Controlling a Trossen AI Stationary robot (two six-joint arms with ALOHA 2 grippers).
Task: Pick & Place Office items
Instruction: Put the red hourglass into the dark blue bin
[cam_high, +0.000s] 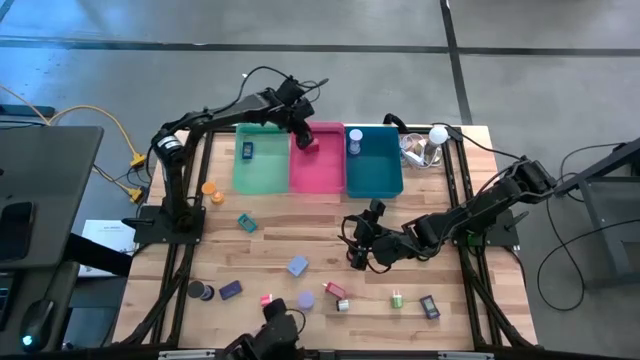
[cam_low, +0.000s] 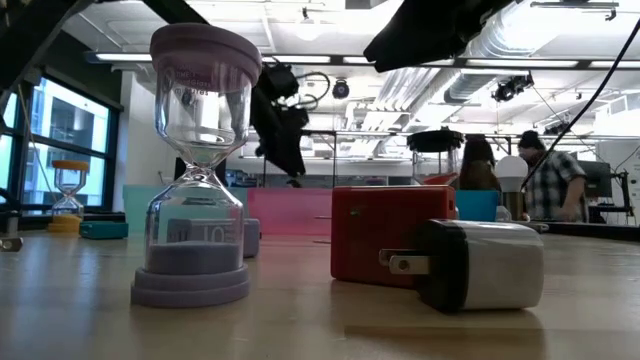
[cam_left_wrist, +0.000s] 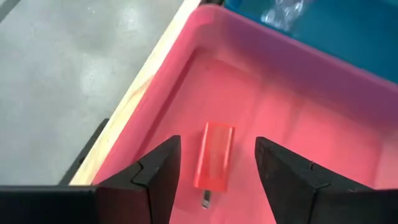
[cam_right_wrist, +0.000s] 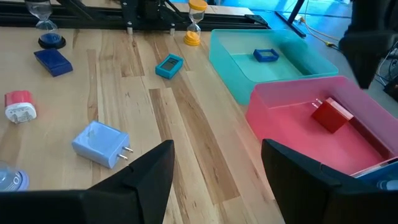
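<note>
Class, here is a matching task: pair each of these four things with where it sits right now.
Things:
1. red charger
2. small blue item
3. lavender hourglass
4. orange hourglass

Places:
A. on bare table beside the green bin
B. inside the pink bin
C. on the table nearest the low camera
D. inside the green bin

Pairs: 1-B, 2-D, 3-C, 4-A

You see red charger (cam_left_wrist: 213, 157) in pink bin (cam_left_wrist: 298, 93), lower end visible between pincer fingers (cam_left_wrist: 160, 171). Clear plastic item (cam_left_wrist: 283, 11) in teal bin (cam_left_wrist: 348, 31) cut off, blurred. Hourglass (cam_right_wrist: 45, 22) top cropped.
</note>
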